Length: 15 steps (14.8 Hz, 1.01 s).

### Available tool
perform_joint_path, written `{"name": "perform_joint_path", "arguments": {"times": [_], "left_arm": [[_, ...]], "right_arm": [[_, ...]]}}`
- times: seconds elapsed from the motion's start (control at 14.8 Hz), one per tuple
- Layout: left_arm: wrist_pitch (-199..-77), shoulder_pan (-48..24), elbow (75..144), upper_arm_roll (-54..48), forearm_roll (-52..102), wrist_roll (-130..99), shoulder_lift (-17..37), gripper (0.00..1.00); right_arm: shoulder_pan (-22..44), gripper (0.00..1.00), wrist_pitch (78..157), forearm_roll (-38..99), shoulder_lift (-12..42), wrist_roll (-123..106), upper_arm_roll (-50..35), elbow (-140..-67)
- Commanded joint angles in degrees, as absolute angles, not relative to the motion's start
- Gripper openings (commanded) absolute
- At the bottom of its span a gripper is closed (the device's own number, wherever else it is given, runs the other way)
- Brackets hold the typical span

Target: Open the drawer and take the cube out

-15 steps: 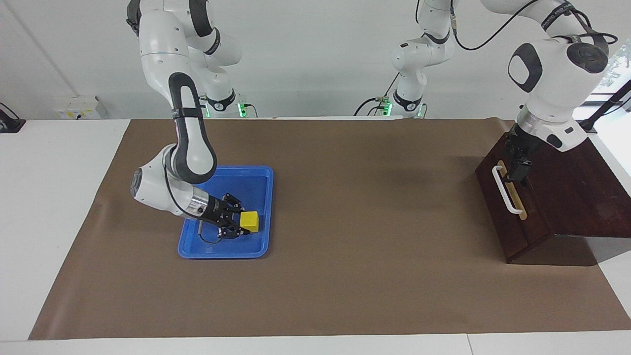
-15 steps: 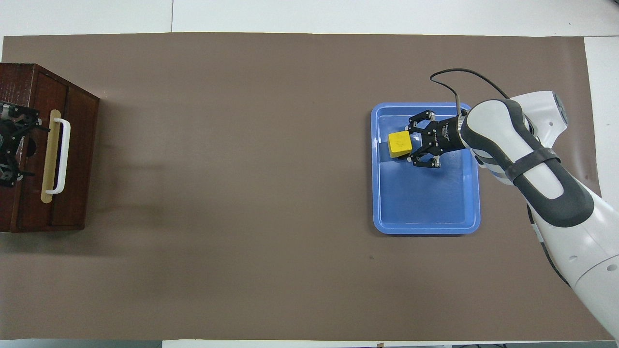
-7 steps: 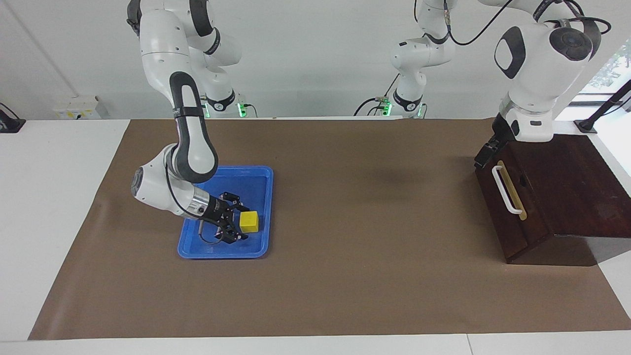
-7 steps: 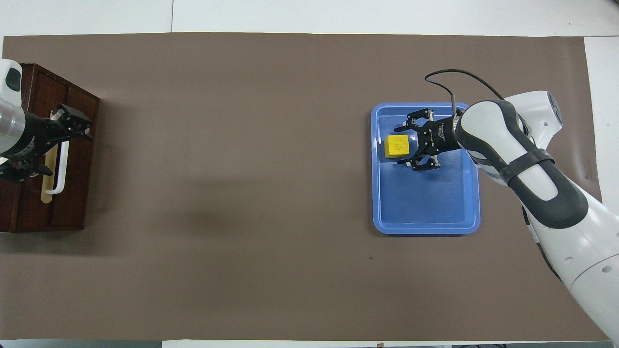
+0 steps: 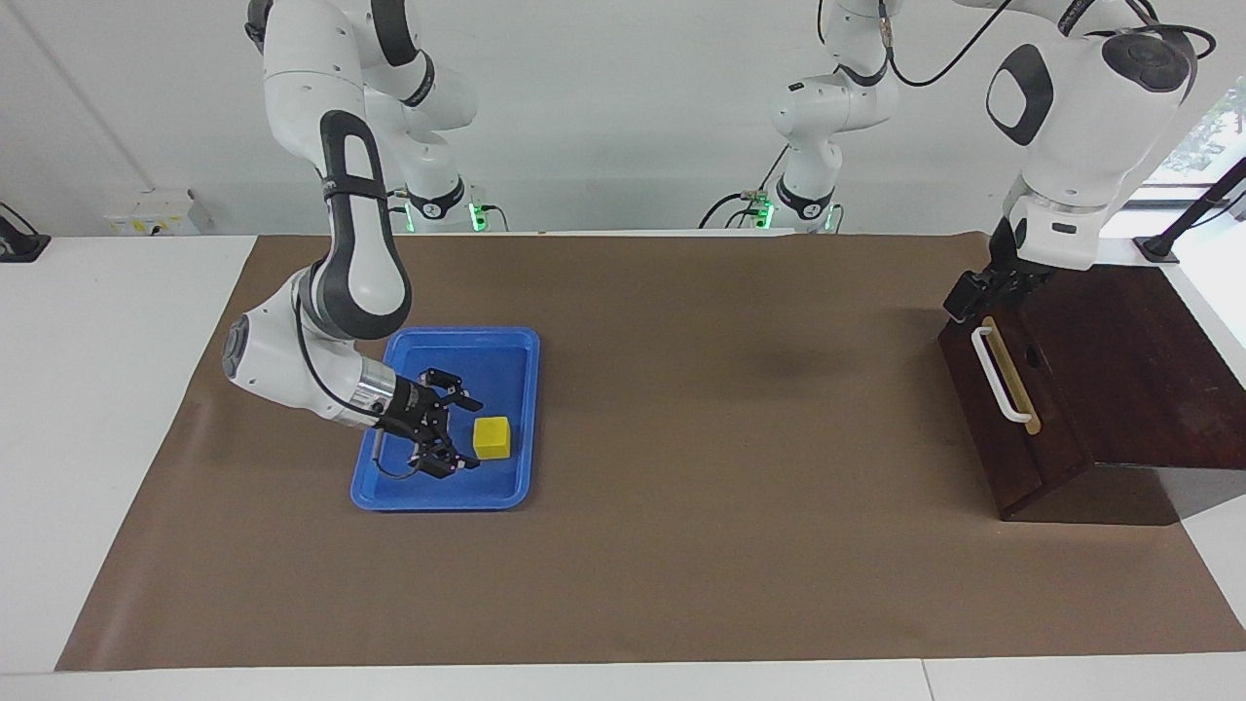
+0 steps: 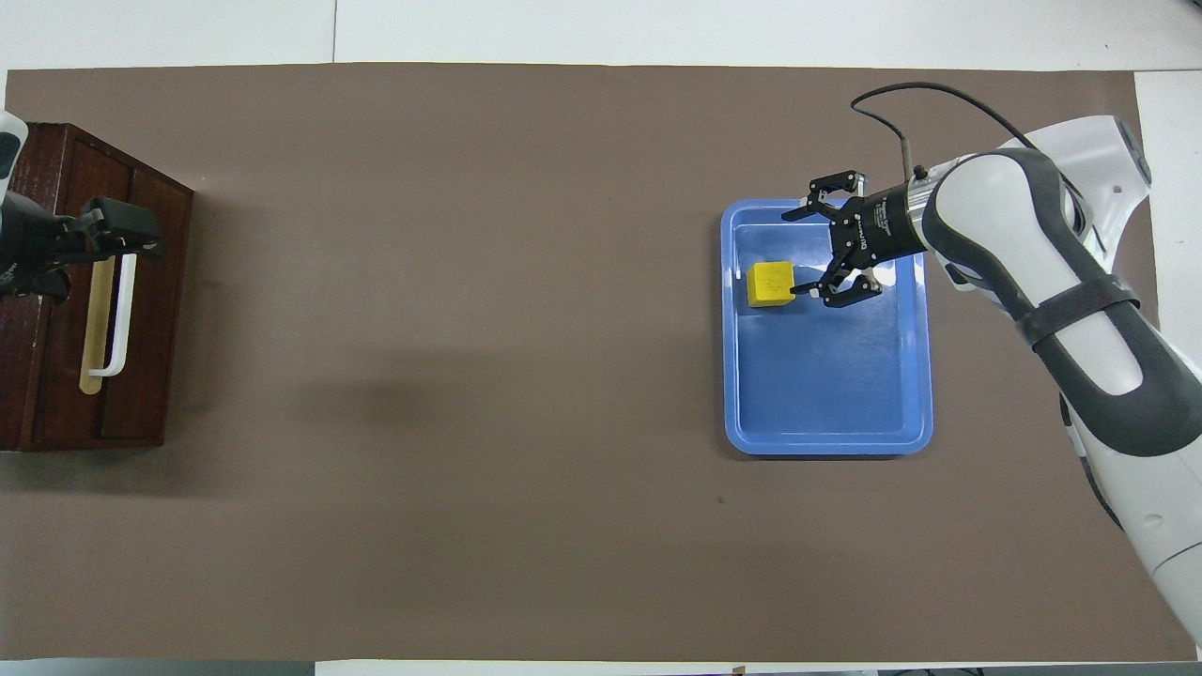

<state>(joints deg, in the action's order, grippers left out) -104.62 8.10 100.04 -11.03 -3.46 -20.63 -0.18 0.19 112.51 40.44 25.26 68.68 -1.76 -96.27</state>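
The tabletop (image 5: 681, 584) carries a brown mat. The drawer (image 5: 1012, 409) sits closed in its dark box at the left arm's end of the tabletop. A blue tray (image 5: 443, 497) lies toward the right arm's end. The left gripper (image 5: 964, 297), fingers spread, hangs over the drawer's handle end farthest from the robots. The right gripper (image 5: 458, 433), fingers spread, is over the tray beside the cube (image 5: 492, 436), not holding it. The cube rests in the tray.
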Motion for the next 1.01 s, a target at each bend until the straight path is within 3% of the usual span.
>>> {"name": "perform_joint_path", "arguments": {"times": [0.0, 0.41, 0.95], "left_arm": [[-104.94, 6.95, 100.9, -11.16, -2.9, -18.81, -1.76, 1.0], [-95.81, 6.5, 100.81, -11.16, 0.0, -8.62, -2.54, 1.0], [-94.75, 6.42, 100.81, -11.34, 0.09, -5.29, -2.81, 1.0]], "right_arm": [[-0.44, 1.0, 105.06, 34.3, 21.81, 69.7, -0.71, -91.95], [-0.09, 1.0, 89.14, 17.16, 12.4, 46.02, -0.7, -86.05], [0.44, 1.0, 84.99, -2.98, 1.76, -6.2, -0.88, -86.31]]}}
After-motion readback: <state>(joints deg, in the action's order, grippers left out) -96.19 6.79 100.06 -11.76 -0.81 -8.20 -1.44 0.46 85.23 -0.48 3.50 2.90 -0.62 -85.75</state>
